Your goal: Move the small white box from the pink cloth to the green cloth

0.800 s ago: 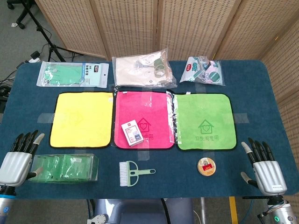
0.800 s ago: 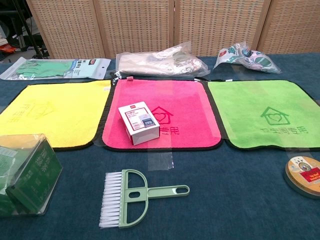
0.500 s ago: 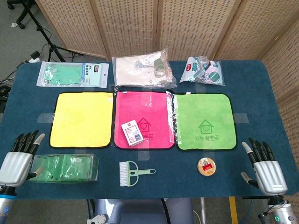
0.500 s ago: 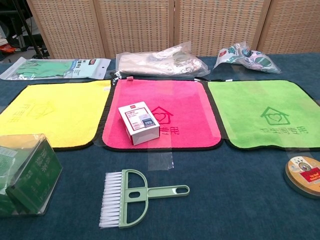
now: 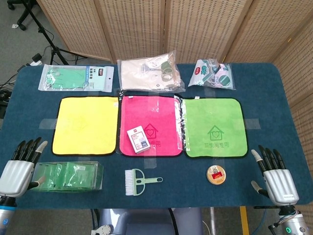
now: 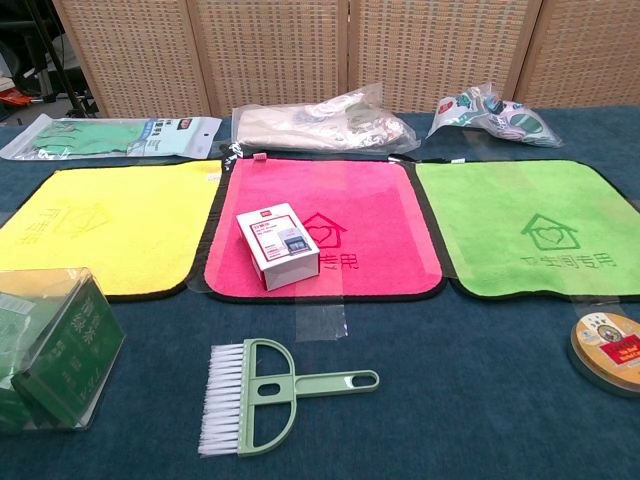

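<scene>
— Any print you can make out?

— The green cloth (image 6: 530, 225) carries a house outline with a heart, and a line of characters under it; the pink cloth (image 6: 330, 215), just left of it, has the same mark.

— And the small white box (image 6: 278, 246) on the pink cloth?

— A red tab and a dark printed panel, too small to read.

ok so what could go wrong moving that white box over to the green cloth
The small white box lies near the pink cloth's front left corner, far from the open right hand, so a long reach could knock the round tin. Loose clear tape between the pink cloth and the green cloth might snag a dragged box. The small brush sits just in front.
</scene>
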Tool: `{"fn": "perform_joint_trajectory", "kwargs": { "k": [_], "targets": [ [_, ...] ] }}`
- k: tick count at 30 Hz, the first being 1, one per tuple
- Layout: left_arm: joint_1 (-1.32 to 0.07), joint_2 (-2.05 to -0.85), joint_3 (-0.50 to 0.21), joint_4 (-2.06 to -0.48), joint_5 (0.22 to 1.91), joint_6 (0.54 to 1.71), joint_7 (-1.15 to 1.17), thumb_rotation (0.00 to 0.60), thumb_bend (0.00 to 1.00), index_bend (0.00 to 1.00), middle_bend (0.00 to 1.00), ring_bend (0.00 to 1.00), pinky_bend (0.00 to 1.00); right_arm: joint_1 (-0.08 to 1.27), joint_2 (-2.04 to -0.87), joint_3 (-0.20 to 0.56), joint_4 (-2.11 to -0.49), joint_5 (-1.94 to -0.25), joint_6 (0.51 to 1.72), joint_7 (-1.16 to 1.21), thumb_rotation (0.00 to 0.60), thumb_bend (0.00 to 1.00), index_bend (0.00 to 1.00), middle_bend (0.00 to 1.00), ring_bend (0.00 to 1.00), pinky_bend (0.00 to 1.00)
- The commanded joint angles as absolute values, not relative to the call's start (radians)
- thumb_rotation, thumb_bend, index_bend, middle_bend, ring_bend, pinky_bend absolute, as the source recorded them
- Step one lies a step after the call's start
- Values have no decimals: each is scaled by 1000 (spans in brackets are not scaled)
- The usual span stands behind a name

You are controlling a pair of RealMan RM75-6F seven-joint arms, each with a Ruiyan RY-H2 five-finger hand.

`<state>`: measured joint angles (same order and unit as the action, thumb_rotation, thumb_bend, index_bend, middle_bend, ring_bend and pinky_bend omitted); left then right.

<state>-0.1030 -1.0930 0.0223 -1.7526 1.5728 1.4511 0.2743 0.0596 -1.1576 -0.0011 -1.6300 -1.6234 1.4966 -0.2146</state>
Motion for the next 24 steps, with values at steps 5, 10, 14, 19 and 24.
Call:
{"fn": "perform_joint_trajectory", "kwargs": {
  "k": [5, 10, 14, 19, 24],
  "targets": [
    [-105, -1097, 20, -1753, 1578, 1453, 279, 600, 122, 0, 0, 0, 0, 58, -1157, 3, -1627, -1621, 1503, -211, 600, 247, 0, 0, 0, 0],
    [-100, -1107, 21, -1748, 1610, 1481, 278, 600, 139, 0, 0, 0, 0, 55, -1154, 1, -1627, -1624, 1508, -205, 600, 247, 0, 0, 0, 0],
    [-93, -1114, 21, -1735, 1634, 1507, 258, 600, 200, 0, 0, 0, 0, 54, -1153, -2, -1627, -1628, 1509, -203, 600, 248, 0, 0, 0, 0],
    [-88, -1113, 26, -1735, 1644, 1514, 258, 600, 303, 0, 0, 0, 0, 53, -1153, -6, -1627, -1635, 1510, -204, 600, 247, 0, 0, 0, 0],
    [-87, -1114, 30, -1737, 1654, 1517, 258, 600, 321, 0, 0, 0, 0, 52, -1151, -7, -1626, -1643, 1517, -198, 600, 247, 0, 0, 0, 0]
  ]
}}
